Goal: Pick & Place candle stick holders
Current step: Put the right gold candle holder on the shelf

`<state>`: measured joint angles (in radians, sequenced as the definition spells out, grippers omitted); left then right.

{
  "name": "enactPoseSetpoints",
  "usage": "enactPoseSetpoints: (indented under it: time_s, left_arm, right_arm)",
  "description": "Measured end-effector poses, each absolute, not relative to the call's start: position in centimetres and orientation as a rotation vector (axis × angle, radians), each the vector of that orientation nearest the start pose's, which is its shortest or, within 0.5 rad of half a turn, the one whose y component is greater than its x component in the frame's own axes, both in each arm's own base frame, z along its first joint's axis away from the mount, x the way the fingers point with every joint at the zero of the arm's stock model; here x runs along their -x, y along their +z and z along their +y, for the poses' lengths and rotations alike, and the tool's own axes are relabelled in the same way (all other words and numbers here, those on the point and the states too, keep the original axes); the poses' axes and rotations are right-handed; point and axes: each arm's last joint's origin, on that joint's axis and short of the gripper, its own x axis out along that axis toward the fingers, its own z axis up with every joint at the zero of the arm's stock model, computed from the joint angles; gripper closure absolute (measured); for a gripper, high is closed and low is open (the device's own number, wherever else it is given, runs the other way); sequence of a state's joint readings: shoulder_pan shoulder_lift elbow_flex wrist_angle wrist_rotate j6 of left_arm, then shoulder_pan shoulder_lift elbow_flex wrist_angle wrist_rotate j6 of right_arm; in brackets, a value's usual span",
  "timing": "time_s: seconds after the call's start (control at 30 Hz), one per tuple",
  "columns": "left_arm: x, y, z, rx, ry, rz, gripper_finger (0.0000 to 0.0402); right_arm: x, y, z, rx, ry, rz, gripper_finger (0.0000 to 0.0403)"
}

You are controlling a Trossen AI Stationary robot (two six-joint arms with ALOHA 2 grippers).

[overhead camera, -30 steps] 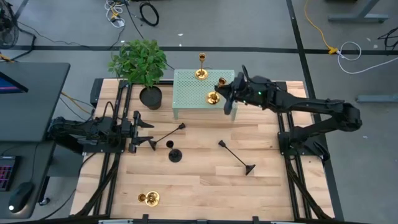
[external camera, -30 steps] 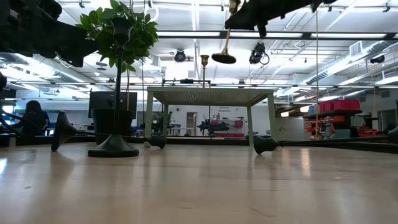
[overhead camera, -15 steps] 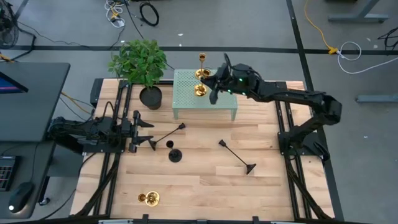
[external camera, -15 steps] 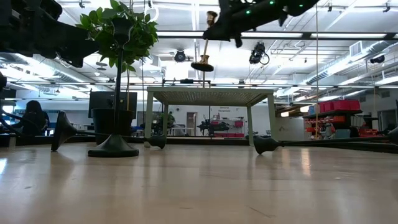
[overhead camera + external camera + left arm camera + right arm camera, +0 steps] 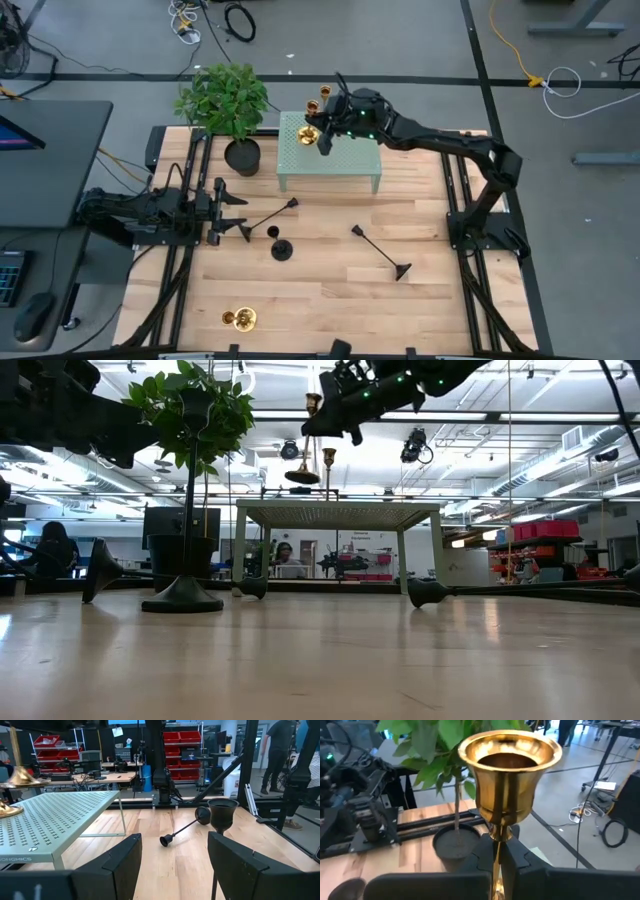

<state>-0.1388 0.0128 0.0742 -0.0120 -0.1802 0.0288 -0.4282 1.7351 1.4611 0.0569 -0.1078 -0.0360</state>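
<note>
From above, we see the right gripper clenched on the thin stem of a shiny gold candle stick holder, held over the far left corner of the pale green perforated metal stand. Its round base partly hides behind the dark fingers. A second gold candle stick holder shows just past the stand's far edge; whether it stands on the stand we cannot tell here. On the light wooden table, a matte black holder lies tipped near the left gripper, whose fingers are spread apart with nothing between them, at the table's left edge. Another black holder lies toward the right, a third black one stands near the middle, and a third gold holder lies near the front edge. The potted green plant sits at the far left corner.

From table height, the carried gold holder hangs clear above the stand, its base over the left end.

In the left wrist view, the stand is cut off, and a black holder lies on the wood.

In the right wrist view, the gold cup fills the middle, its base hidden below the fingers.
</note>
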Motion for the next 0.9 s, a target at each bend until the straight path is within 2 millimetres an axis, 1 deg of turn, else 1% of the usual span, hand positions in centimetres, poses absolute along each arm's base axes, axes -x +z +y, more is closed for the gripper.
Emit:
enactPoseSetpoints:
  time_s: [0.3,0.63,0.77,0.9]
  left_arm:
    - [-9.3,18.7,-0.8,-0.022,0.044,-0.048,0.0175]
    - [-9.3,18.7,-0.8,-0.024,0.045,-0.048,0.0175]
    - [-9.3,18.7,-0.8,-0.024,0.045,-0.048,0.0175]
    - [-9.3,18.7,-0.8,-0.024,0.045,-0.048,0.0175]
  right_arm:
    - [-37.8,32.7,-18.4,-0.032,-0.335,0.205,0.0401]
    - [-37.7,33.0,-18.8,-0.024,-0.336,0.169,0.0401]
    - [-37.8,32.7,-19.1,-0.030,-0.340,0.175,0.0401]
    - [-38.0,32.1,-20.0,-0.049,-0.345,0.155,0.0401]
